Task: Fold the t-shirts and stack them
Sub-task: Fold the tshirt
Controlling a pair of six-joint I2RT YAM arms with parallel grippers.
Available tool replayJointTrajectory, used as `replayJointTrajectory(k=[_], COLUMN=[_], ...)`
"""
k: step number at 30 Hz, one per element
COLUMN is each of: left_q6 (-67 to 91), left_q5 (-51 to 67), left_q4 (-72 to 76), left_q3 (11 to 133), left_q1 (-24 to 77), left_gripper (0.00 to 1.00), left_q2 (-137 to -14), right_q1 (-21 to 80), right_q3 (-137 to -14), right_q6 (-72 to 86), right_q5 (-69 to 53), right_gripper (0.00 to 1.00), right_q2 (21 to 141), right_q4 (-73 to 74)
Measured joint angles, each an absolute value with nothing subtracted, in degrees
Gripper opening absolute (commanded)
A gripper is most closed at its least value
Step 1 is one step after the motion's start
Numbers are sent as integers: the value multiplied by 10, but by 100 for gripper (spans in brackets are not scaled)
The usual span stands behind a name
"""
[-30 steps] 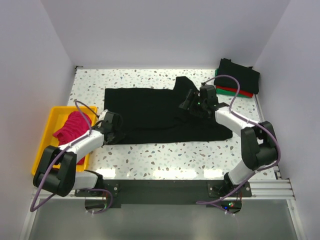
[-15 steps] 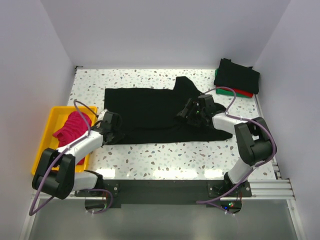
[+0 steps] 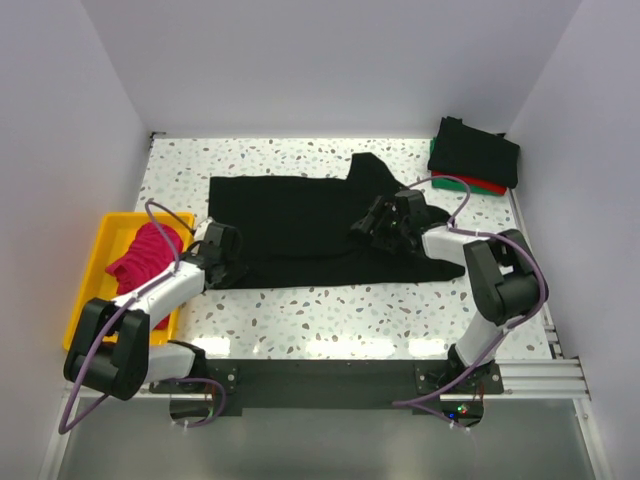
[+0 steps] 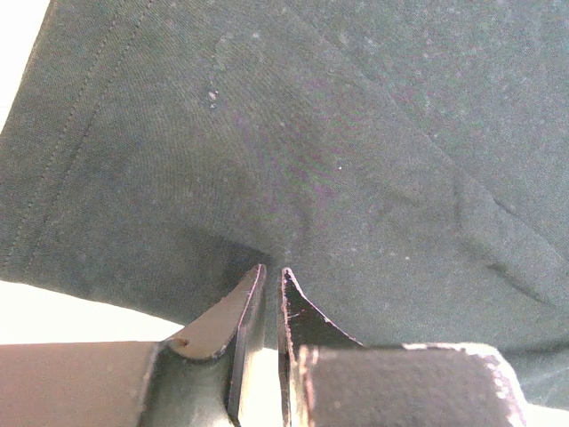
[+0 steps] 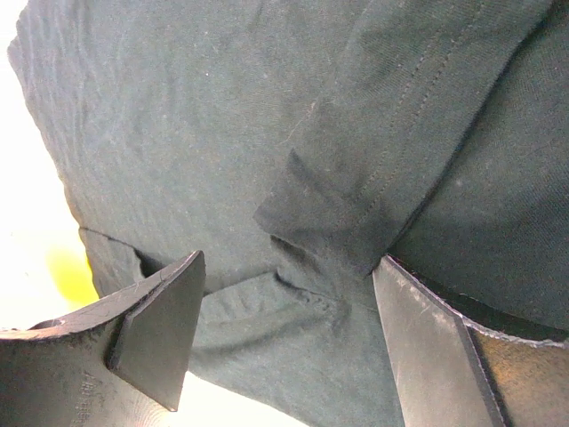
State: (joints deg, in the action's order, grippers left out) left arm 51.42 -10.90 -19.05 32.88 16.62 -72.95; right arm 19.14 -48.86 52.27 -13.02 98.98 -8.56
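Top external view is showing the speckled table (image 3: 330, 310) carrying a large black t-shirt (image 3: 290, 225) spread across its middle. A yellow tray (image 3: 100, 250) at the left edge is holding a magenta-pink shirt (image 3: 145, 258), and folded shirts (image 3: 475, 152) are sitting stacked at the far right corner. The left gripper (image 4: 271, 276) is hovering over the black t-shirt's near left edge, jaws almost together. The right gripper (image 5: 289, 298) is standing wide apart over a fold, gripping nothing.

The left gripper (image 4: 271, 267) is hovering nearly shut over the black t-shirt (image 3: 290, 215) at its left edge; the right gripper (image 5: 291, 262) is sitting wide open over its right side.
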Motion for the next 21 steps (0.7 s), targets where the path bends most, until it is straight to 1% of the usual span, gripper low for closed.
replayJointTrajectory(k=[5,21], left_q6=[514,502], left_q5=[-109,-103], left_q4=[-190,-192], left_q3=[329,330], left_q1=[165,161], left_gripper=[15,15], left_q2=[-729,-729], right_q1=[192,229], right_q3=[-511,-697], right_q6=[521,476], right_q5=[-130,-124], right_gripper=[79,79], right_q2=[1004,1124], right_q4=[-82,-48])
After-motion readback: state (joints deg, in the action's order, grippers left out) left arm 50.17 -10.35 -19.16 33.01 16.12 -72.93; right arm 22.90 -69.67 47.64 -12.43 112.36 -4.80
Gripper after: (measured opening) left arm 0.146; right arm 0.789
